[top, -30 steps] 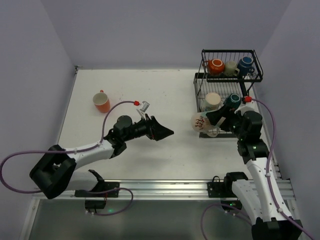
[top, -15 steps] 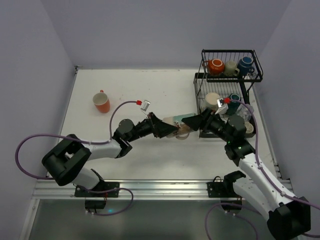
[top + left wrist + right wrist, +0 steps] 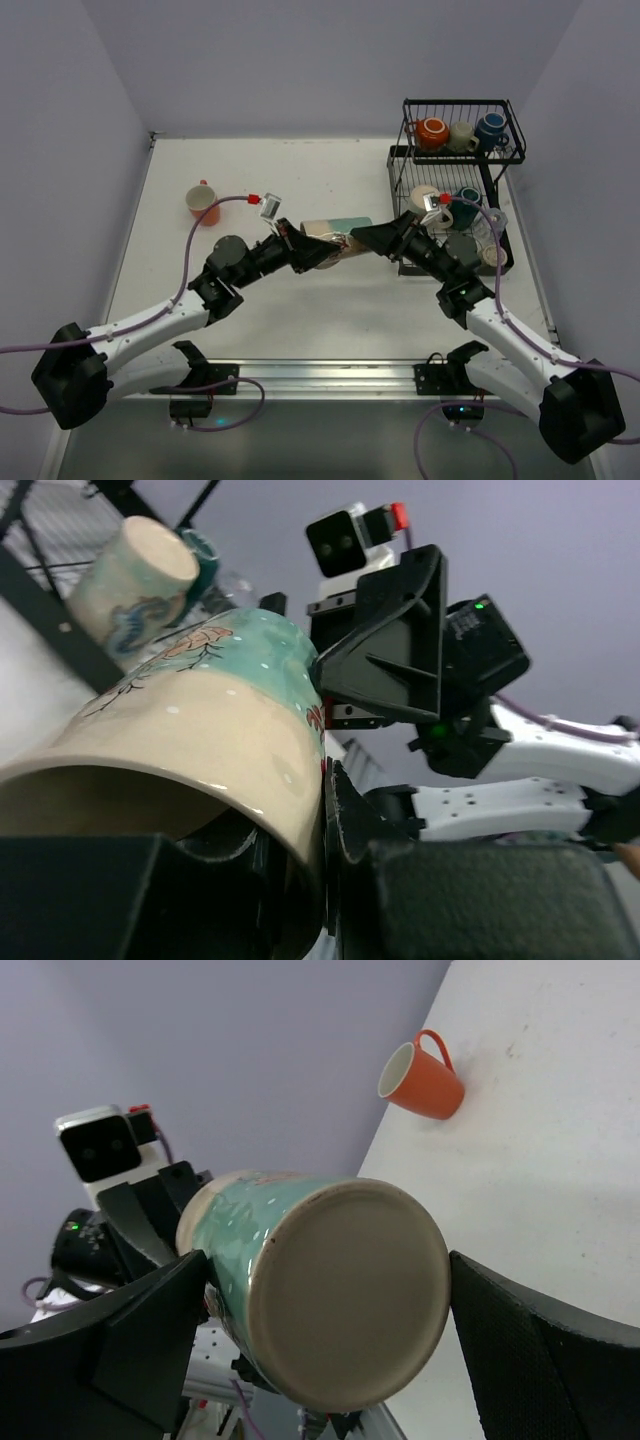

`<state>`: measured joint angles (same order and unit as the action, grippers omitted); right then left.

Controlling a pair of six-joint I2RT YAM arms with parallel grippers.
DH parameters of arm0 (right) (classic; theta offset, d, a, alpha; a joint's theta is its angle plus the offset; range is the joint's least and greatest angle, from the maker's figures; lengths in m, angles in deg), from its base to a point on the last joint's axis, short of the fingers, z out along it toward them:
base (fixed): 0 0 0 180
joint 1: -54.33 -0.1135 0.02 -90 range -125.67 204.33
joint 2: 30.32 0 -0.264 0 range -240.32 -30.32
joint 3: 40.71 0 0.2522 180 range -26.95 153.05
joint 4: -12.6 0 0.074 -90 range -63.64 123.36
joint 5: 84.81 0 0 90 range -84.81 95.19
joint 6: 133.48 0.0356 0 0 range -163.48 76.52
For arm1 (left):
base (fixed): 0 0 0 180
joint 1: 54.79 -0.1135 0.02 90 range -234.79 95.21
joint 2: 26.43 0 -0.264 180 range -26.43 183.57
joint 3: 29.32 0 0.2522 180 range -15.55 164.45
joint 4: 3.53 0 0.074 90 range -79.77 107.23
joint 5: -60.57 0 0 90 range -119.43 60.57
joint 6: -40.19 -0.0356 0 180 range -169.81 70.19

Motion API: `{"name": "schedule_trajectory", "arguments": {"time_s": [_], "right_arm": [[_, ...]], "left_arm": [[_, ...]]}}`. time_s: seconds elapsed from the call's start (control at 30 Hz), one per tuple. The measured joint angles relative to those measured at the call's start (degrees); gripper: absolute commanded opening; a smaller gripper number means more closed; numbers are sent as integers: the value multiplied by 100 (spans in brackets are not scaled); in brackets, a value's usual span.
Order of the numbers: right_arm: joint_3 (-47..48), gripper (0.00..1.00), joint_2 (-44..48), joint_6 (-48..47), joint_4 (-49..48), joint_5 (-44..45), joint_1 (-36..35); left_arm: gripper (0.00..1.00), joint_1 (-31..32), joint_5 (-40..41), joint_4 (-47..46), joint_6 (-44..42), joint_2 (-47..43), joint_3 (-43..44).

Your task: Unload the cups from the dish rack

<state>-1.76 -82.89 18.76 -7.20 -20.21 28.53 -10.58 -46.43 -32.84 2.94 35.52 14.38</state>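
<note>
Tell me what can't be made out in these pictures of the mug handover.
- Patterned mug: its handle shows only partly, in the top view.
- Left gripper, left wrist view: the inner finger is lost in the dark inside the mug.
- Dish rack, top view: the right arm covers part of the lower tray, so its cup count is unsure.

Both arms extended inward, grippers nearly tip to tip.
Your left arm (image 3: 150, 325) reaches right, left gripper (image 3: 322, 254) jaws clamped on the mug (image 3: 338, 226) rim; your right arm (image 3: 510, 335) reaches left, right gripper (image 3: 368, 238) jaws spread wide.
</note>
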Motion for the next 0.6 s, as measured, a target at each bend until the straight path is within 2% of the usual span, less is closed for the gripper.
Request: {"name": "schedule_trajectory", "arguments": {"time_s": [0.13,0.27,0.4,0.6], "right_arm": [[-11,99,-66,-223,304,168,-7],[-15,99,-50,-612,669,190,-46],[-37,99,28,-981,1060,219,-72],[-92,99,361,-1482,1558,350,-144]], "left_arm": [[0,11,767,2256,-997,-247,857],[0,-699,2006,4358,-1991,146,2153],[0,-1593,2653,5510,-2699,1012,3246],[0,-2382,2597,6773,-3239,2833,4509]]}}
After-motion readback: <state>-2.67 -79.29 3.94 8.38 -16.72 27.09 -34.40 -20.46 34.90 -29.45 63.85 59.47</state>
